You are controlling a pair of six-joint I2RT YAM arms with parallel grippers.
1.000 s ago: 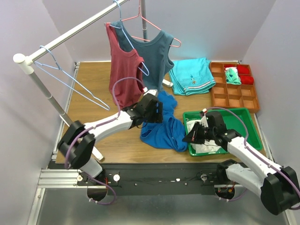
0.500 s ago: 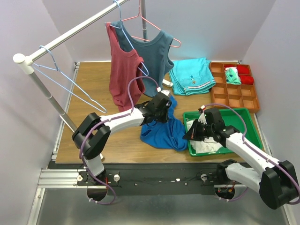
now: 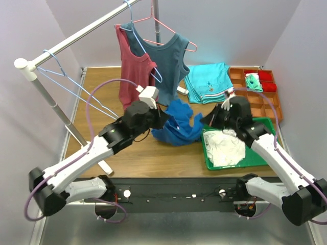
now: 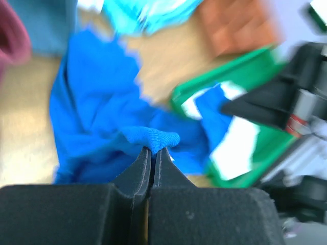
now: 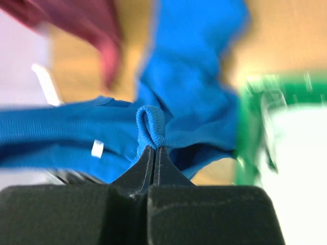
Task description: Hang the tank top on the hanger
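On the bench [image 3: 102, 84], your tank top [image 3: 176, 125] lay bunched between both arms. Left tool [image 4: 152, 149] pinched together on a fold; right tool [image 5: 154, 148] clamped on its hem. Grasp done. Hanger [image 3: 76, 89] hung bare, well apart; threading not yet begun.

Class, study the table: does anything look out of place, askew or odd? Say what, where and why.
The tank top is crumpled mid-table rather than hung, one fold pinched in the left gripper and another in the right gripper. The hanger hangs bare and tilted on the rail.
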